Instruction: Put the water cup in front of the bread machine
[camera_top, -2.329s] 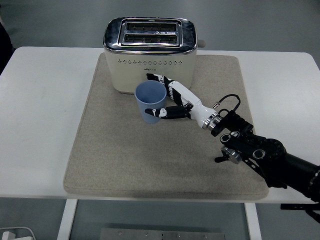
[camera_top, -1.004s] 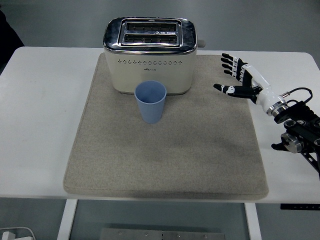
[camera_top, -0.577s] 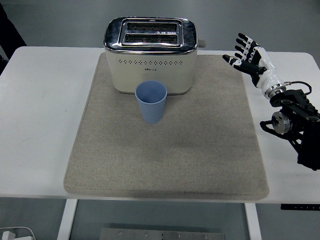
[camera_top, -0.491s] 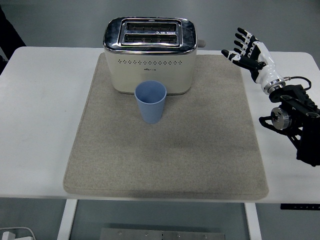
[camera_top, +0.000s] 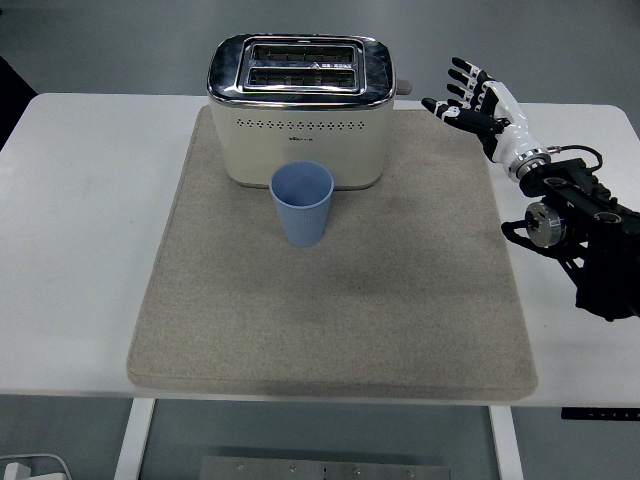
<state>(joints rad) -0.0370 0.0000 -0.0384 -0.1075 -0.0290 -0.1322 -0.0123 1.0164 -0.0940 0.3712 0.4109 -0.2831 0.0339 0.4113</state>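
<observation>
On a white tabletop (camera_top: 80, 250) covered by a beige mat (camera_top: 330, 320), a blue cup (camera_top: 302, 203) stands upright and empty just in front of a cream-and-chrome toaster (camera_top: 298, 110) — close to its front face, about at its middle, though whether the two touch cannot be told. To the right, the robot's right hand (camera_top: 482, 108) is raised over the mat's far right corner, well apart from the cup — its fingers (camera_top: 462, 70) spread and released, holding nothing, the black arm (camera_top: 585, 235) running in from the right edge.
</observation>
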